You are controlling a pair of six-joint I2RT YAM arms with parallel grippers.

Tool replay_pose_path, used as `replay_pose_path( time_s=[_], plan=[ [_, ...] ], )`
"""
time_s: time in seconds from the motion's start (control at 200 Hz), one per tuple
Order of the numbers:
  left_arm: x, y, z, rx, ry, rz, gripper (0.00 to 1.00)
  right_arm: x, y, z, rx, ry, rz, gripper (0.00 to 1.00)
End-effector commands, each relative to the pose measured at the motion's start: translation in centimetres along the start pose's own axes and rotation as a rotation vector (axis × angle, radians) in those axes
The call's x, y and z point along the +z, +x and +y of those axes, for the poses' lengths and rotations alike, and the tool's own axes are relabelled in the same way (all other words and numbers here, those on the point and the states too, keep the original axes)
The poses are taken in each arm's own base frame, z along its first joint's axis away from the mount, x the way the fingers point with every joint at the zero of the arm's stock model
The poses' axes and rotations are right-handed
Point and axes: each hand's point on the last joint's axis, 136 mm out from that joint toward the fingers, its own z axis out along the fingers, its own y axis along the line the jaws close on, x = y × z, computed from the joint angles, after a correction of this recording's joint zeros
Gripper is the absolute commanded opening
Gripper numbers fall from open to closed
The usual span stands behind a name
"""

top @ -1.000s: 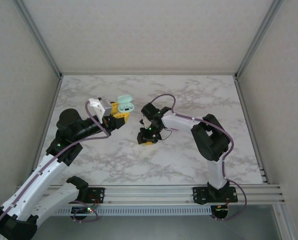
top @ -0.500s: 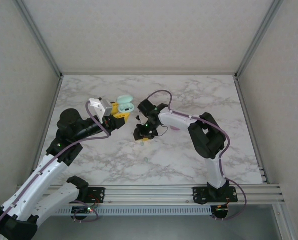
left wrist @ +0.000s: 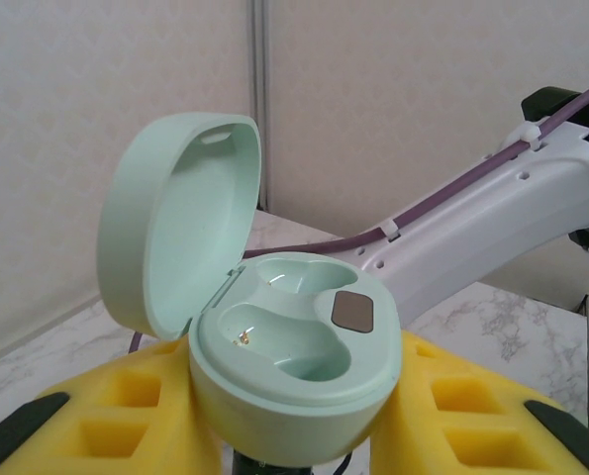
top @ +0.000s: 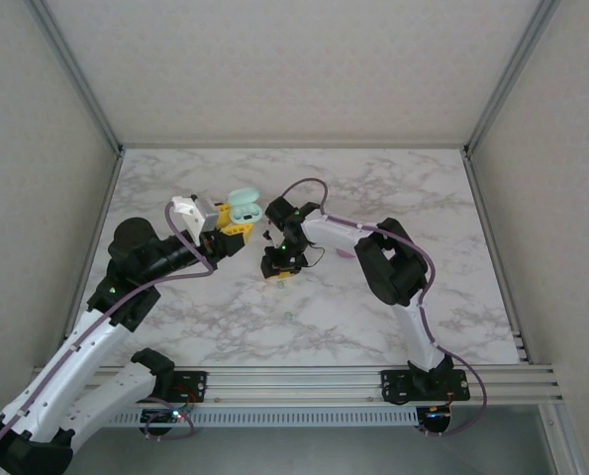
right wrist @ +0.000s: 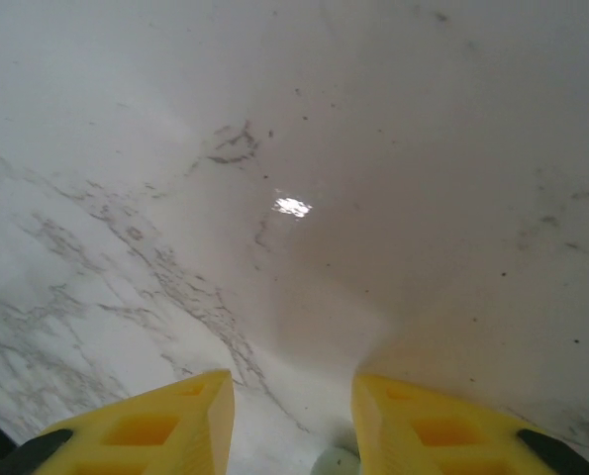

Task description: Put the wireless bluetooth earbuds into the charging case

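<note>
The left claw (top: pixel 237 228) is clamped on the open charging case (left wrist: pixel 294 366), its wells (left wrist: pixel 274 341) facing up, above the tabletop (top: pixel 373 317) left of centre. The right claw (top: pixel 279 265) hangs just right of the case. A mint earbud (right wrist: pixel 336 462) lies on the table just in front of its parted fingers (right wrist: pixel 175 426), not yet between them.

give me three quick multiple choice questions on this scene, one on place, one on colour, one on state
1. Where is the charging case? A flat on the table; B between the left tool's fingers; C on the rail.
2. Its colour? A pink; B cyan; C mint green.
3. Its lid? A open; B shut; C taken off.
Answers: B, yellow fingers flank it in the left wrist view; C, the shell is pale green; A, the lid stands up on its hinge, sockets bare.
</note>
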Motion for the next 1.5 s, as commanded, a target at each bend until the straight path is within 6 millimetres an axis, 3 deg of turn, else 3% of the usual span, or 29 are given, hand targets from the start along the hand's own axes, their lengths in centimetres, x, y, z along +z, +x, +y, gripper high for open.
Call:
replay_pose_path(
  time_s=[0.0,0.345,0.531,0.656,0.811,1.031,1.211,1.357,1.497],
  plan=[
    [-0.5,-1.9,-0.4,0.032,-0.002,-0.040,0.29,-0.1,2.1,-0.1,-0.009,0.016,0.066,0.39],
    [-0.2,-1.7,-0.3,0.021,0.003,-0.037,0.29,-1.6,5.1,-0.4,0.016,0.030,0.076,0.37],
    [-0.2,-1.7,-0.2,0.018,0.000,-0.036,0.29,-1.9,6.2,1.2,0.018,-0.062,0.078,0.35],
    [-0.1,-1.6,-0.1,0.016,0.000,-0.035,0.29,-2.2,5.9,1.4,0.009,-0.041,0.054,0.36],
    [0.0,-1.5,-0.2,0.009,0.003,-0.031,0.29,-2.2,4.9,0.2,0.020,0.048,0.025,0.37],
    [-0.4,-1.8,-0.1,0.023,-0.019,-0.036,0.29,-2.7,4.5,2.0,-0.076,0.022,0.009,0.37],
    [-0.8,-2.2,0.1,0.038,-0.041,-0.043,0.29,-2.0,5.9,2.0,-0.060,0.086,0.073,0.38],
    [-1.0,-2.4,0.1,0.041,-0.047,-0.045,0.29,-0.9,6.8,3.5,-0.056,0.062,0.078,0.40],
    [-1.2,-2.4,0.0,0.045,-0.049,-0.043,0.29,-0.3,6.8,2.9,0.004,0.106,0.061,0.41]
  ],
)
